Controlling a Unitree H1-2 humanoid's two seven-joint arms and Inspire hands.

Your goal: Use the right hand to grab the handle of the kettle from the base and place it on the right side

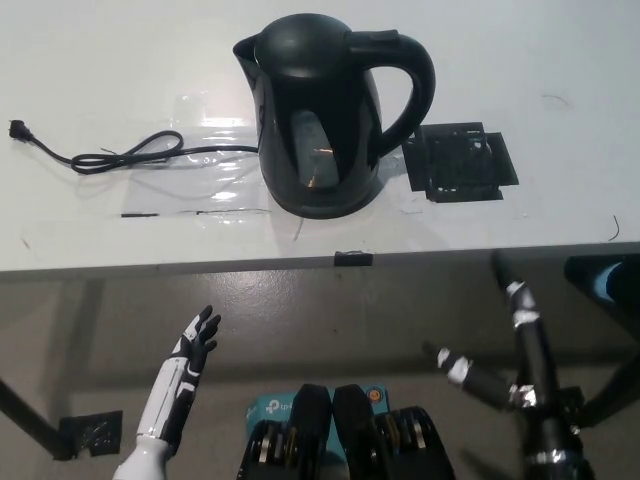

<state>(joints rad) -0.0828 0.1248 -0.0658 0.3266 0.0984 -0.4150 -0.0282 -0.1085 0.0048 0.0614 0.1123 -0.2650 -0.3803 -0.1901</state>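
A black kettle stands upright on its base at the middle of the white table. Its handle points to the picture's right and its spout to the left. My black right hand hangs below the table's front edge at the lower right, fingers spread apart, well short of the kettle and holding nothing. My white left hand rests at the lower left, also below the table edge, with its fingers extended and empty.
A black power cord runs from the base to the left, ending in a plug. A square of black tape marks the table just right of the kettle. Clear tape patches lie around the base.
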